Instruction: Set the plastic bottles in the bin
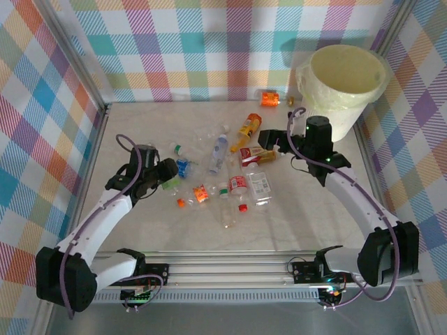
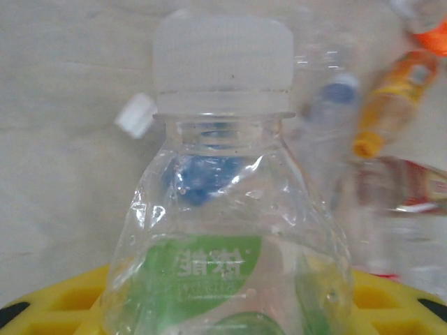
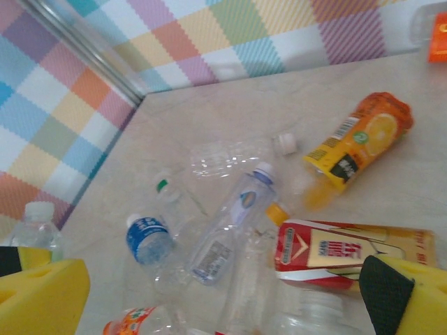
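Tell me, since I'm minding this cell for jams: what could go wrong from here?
1. The left gripper is shut on a dented green-label bottle. The bin stands at the far right corner, so a long carry could let the bottle slip.
2. The open right gripper hangs over the red-label bottle. Closing there may also catch or shove the clear bottle lying right beside it.

The green-label bottle (image 2: 216, 230) sits so near my left wrist camera that its bottom is cut off by the lower edge; it hides most of my left fingers (image 2: 63, 296), so I cannot tell if they squeeze it; behind it 2 more are blurry, an orange bottle (image 2: 394, 98) and a blue-capped bottle (image 2: 335, 94); my right finger pad (image 3: 426, 286) covers a corner of the red-label bottle (image 3: 328, 248); an orange thing (image 3: 438, 28) is cut off at that view's top corner.
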### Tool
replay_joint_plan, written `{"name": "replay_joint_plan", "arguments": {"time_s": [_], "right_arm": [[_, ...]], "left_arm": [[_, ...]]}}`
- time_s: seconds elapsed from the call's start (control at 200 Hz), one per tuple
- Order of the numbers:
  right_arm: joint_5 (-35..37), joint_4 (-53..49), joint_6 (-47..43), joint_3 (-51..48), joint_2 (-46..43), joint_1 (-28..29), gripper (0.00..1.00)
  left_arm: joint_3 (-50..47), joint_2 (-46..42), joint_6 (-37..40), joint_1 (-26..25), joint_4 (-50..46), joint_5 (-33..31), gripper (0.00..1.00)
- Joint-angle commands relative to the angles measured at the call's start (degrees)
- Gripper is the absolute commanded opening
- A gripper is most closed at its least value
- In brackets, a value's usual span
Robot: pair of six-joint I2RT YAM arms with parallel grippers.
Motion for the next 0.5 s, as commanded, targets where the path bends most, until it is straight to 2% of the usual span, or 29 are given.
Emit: {"name": "replay_joint_plan", "arguments": {"time_s": [0.0, 0.225, 0.495], "right_arm": [[-6.16, 5.12, 0.25, -0.4, 0.06, 1.13, 1.0], [-8.32, 8.08, 2.57, 0.01, 2.29, 4.46, 1.0], [-7.92, 13.4, 3.87, -0.12, 4.79, 11.32, 1.0]], "left_arm": [[3.92, -0.44, -2.2, -4.32, 8.23, 4.17, 0.47], [11.05, 4.06, -7.49, -9.93, 16.21, 3.98, 0.47], [20.91, 11.08, -5.74, -17.62, 17.01, -5.37, 0.46]]}}
